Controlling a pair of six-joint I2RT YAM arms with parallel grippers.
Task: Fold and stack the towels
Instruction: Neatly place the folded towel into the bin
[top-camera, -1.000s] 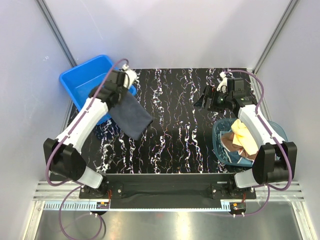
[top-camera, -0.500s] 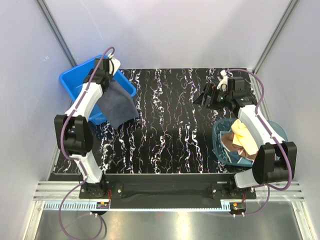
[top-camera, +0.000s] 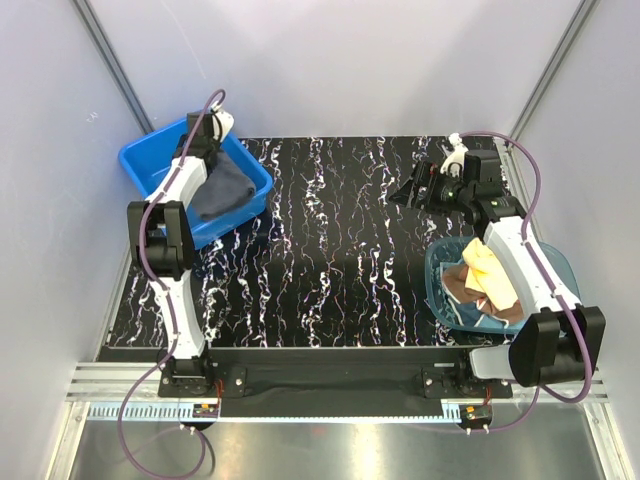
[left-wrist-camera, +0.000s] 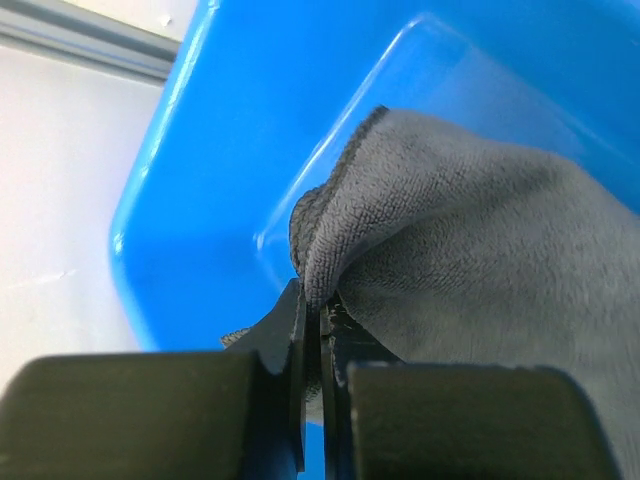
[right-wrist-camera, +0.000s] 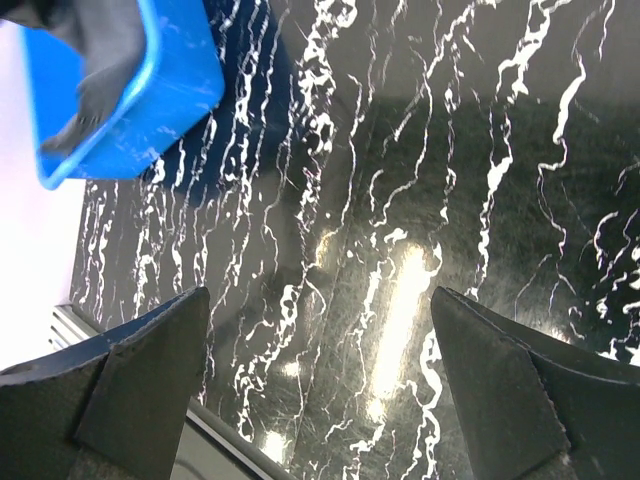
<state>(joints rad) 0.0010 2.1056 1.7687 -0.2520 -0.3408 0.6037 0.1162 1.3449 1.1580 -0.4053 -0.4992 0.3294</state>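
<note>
A dark navy-grey towel lies draped in the blue tub at the back left, one edge still raised. My left gripper hangs over the tub's far side, shut on that raised edge; in the left wrist view the cloth is pinched between the jaws of the left gripper. A yellow towel and a brown towel sit bunched in the translucent teal bowl at the right. My right gripper hovers open over the bare table at the back right, with nothing in the right gripper.
The black marbled table spreads between the arms. In the right wrist view the blue tub with the dark towel shows at the upper left. White walls and metal rails enclose the table.
My left arm has swung the dark towel from over the table's left side back into the blue tub. The right gripper has shifted slightly and stays open.
</note>
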